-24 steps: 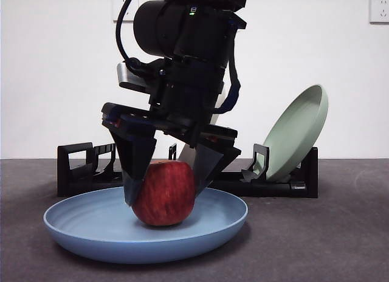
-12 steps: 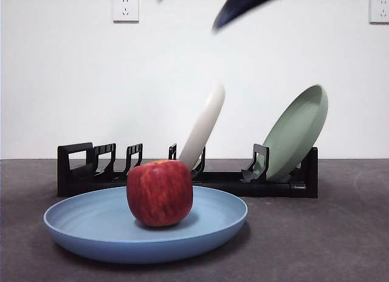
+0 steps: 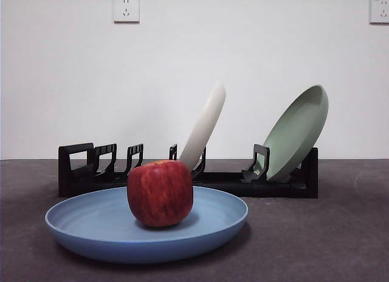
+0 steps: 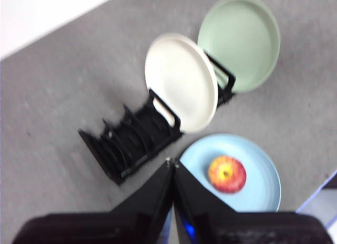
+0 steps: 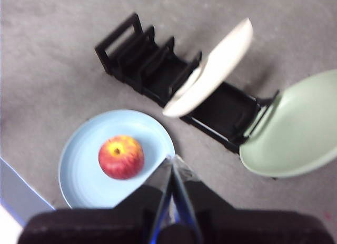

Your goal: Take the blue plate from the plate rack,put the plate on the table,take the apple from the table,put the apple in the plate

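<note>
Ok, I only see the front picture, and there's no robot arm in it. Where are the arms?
Observer: Both are up above the table. The left gripper looks down with its fingers shut, holding nothing.
Operator: And the other one?
Observer: The right gripper is shut and empty too, looking down on the blue plate.
Operator: Does the apple have a stem spot?
Observer: Yes, the apple has a yellow patch on top.

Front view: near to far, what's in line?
Blue plate with the apple in it → plate rack holding the cream plate and green plate → wall.
</note>
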`<state>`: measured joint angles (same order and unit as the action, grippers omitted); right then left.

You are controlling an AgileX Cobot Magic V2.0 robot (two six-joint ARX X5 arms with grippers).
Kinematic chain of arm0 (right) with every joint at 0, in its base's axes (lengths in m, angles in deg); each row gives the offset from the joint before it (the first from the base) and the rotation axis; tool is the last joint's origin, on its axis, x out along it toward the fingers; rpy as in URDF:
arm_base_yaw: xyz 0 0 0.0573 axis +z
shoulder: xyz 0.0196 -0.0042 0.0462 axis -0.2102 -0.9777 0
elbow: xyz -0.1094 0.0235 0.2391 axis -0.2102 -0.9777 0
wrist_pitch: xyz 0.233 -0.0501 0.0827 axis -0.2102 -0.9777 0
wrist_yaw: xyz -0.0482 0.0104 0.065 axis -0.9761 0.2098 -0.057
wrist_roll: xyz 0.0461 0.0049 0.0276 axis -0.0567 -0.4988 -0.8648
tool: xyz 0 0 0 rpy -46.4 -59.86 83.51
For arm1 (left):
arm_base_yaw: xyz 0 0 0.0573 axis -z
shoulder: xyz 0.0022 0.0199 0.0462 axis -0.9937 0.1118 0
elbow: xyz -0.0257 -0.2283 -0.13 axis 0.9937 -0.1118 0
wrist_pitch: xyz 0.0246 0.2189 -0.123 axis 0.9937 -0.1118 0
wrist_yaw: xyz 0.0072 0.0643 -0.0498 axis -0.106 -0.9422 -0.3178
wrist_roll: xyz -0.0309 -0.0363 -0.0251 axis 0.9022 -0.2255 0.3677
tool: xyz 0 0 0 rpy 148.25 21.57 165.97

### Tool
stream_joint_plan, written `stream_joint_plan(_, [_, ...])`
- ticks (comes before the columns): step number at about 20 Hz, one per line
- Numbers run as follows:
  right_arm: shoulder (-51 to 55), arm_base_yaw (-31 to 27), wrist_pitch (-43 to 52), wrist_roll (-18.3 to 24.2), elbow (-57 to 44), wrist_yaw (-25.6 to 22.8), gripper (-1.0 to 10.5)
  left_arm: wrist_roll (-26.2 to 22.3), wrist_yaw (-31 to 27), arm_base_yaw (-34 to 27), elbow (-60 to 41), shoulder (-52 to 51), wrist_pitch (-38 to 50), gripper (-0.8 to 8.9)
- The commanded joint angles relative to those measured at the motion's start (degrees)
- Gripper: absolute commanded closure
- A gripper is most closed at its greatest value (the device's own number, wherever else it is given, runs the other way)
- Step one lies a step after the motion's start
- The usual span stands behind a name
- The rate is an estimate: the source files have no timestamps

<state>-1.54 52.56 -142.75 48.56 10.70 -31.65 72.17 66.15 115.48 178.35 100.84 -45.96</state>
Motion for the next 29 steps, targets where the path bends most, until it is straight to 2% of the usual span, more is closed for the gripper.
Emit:
stream_joint_plan(1, [0.4,-0.2,0.1,1.0,-1.6,0.2,9.6,-0.8,0.2,0.5,-7.3,-2.9,3.0,8.22])
stream_joint_plan(6, [2.7,-0.2,6.8,0.3,-13.2,1.4,9.6,2.6,0.0,0.7,-36.1,-16.8,21.4,8.23])
stream_joint_plan(8, [4.8,-0.2,13.9,-0.6,-20.4,4.8,9.6,4.4,-0.2,0.7,-47.4,-22.6,29.1,8.22])
stream_joint_plan(11, [8.0,-0.2,25.4,-4.2,-32.0,4.8,9.6,7.0,-0.4,0.7,-61.0,-29.6,38.4,8.22])
stream_joint_plan(13, [9.4,-0.2,31.9,-4.5,-38.3,4.7,9.6,7.6,-0.3,0.7,-66.8,-32.8,43.3,8.23])
stream_joint_plan(15, [9.5,-0.2,35.1,-4.4,-41.1,4.3,9.6,7.6,-0.2,0.7,-68.0,-33.6,44.9,8.22])
stream_joint_plan(27, [9.5,-0.2,35.0,-4.5,-41.1,4.3,9.6,8.2,-0.3,1.0,-68.0,-33.2,44.3,8.15])
stream_joint_plan(29, [9.5,-0.2,35.0,-4.5,-41.1,4.3,9.6,7.6,-0.6,0.6,-68.0,-36.3,42.9,8.15])
